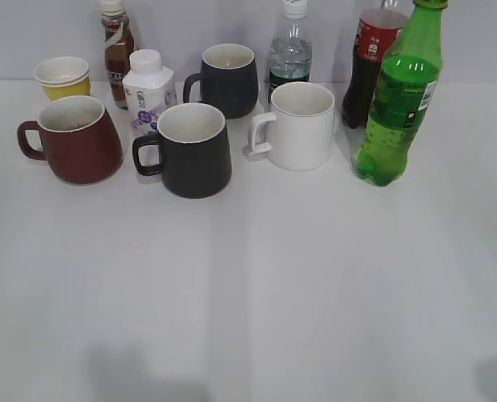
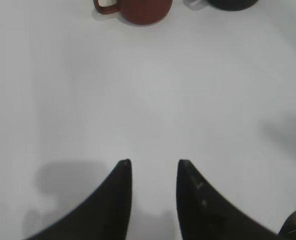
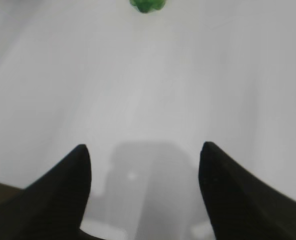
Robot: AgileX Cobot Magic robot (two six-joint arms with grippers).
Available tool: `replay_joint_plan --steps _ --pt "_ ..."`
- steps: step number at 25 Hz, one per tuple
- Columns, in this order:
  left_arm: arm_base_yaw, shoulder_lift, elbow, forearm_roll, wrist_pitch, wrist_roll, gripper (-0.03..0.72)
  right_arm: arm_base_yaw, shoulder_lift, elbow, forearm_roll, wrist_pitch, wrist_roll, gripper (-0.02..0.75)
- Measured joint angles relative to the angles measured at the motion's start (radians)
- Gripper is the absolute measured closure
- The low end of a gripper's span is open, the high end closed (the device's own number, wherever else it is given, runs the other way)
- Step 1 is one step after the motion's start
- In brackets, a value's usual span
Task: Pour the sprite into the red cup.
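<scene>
Green sprite (image 1: 397, 105): upright, far right, straight ahead of our right gripper (image 3: 144, 152), jaws wide apart, empty; left gripper (image 2: 153, 167) parted, empty, faces red cup (image 1: 75, 139)

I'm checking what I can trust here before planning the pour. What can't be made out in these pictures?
- Sprite: its cap is cut by the top edge in the exterior view; the right wrist view shows only its base.
- Red cup: cut off by the top edge in the left wrist view.
- Cola bottle: partly hidden behind the sprite, its top cut off.
- Label text on the small white bottle: too small to read.
</scene>
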Motion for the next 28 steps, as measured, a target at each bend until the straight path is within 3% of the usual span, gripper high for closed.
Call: replay_joint_plan --steps 7,11,19,28 --pt "0.0 0.0 0.0 0.001 0.0 0.0 0.448 -0.004 0.0 0.0 0.0 -0.002 0.0 0.235" --pt "0.01 -0.043 0.0 0.001 -0.004 0.0 0.448 -0.063 -0.009 0.0 0.006 -0.005 0.0 0.235" --pt "0.196 -0.204 0.001 0.004 -0.004 0.0 0.448 -0.121 -0.125 0.0 0.012 -0.008 0.0 0.237" --pt "0.207 -0.204 0.003 0.004 -0.004 0.0 0.448 -0.12 -0.126 0.007 0.026 -0.008 0.0 0.237"
